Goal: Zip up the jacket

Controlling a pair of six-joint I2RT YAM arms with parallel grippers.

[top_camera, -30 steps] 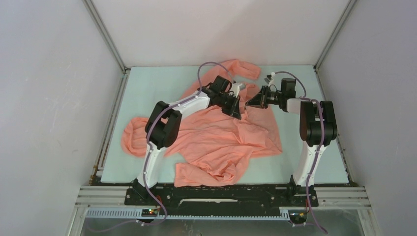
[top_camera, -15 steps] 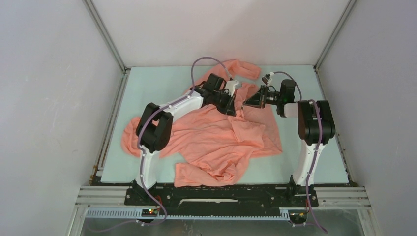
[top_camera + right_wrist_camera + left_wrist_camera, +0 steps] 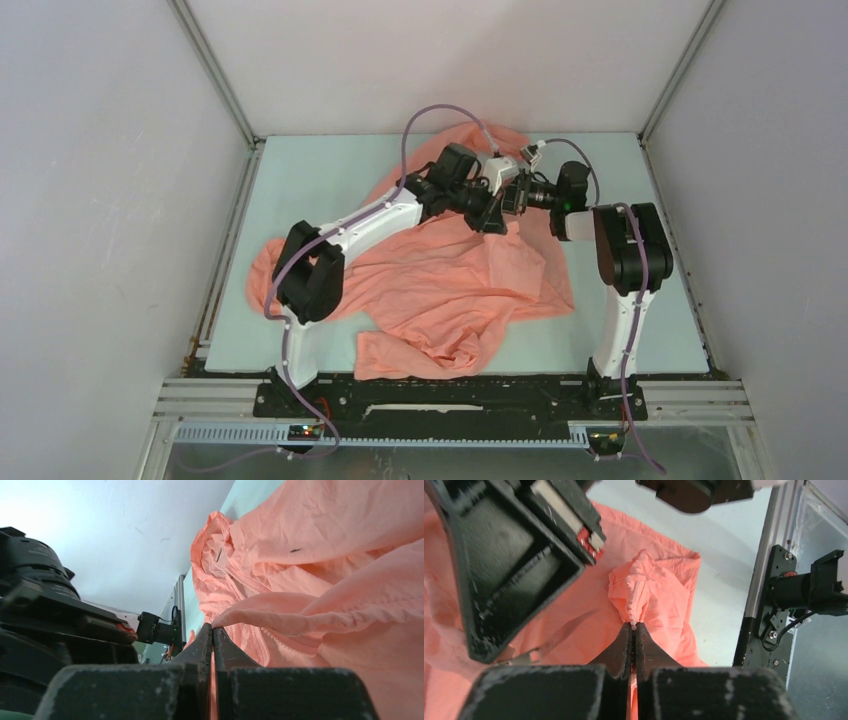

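The jacket (image 3: 450,285) is spread in loose folds over the middle of the pale table (image 3: 300,180), its bulk reaching from the left edge toward the right, one crumpled end lying close to the near edge and another part running up to the far edge, right of centre. Both arms are stretched out over the far half of the table, and the two grippers are brought almost together above the cloth, the left gripper (image 3: 490,212) just beside the right gripper (image 3: 517,197). In the left wrist view, the fingers of the left gripper (image 3: 633,630) are seen pressed together on a narrow bunched ridge of the jacket (image 3: 644,587), which is lifted into a small peak at the fingertips. The dark housing of the other arm fills the upper left of that view. In the right wrist view, the right gripper (image 3: 212,630) is likewise closed tight on a thin rolled edge of the jacket (image 3: 320,555), which is drawn out toward the right from the tips. A small dark mark is seen on the fabric further off, and a slim dark pull (image 3: 219,555) hangs near the gathered end beyond it.
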